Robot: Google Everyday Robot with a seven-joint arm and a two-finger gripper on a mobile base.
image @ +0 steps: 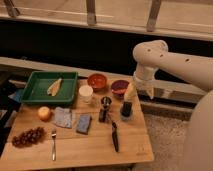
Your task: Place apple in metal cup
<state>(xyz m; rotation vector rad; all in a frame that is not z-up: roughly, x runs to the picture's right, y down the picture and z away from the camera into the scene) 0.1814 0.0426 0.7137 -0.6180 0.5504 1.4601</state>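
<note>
On the wooden table [95,150], the apple [44,113] is sitting well to the left of the metal cup [106,101], with a grey cloth [63,117] and a blue sponge [83,123] lying between them. We are seeing the robot's gripper [130,94] hanging right of the metal cup, out past a black container [126,111]; whether its grip is apart or together, we cannot tell. A white cup [86,93] is standing just behind and left of the metal cup, a red bowl [97,81] and a purple bowl [120,86] behind it, and a green tray [35,91] far to its left.
</note>
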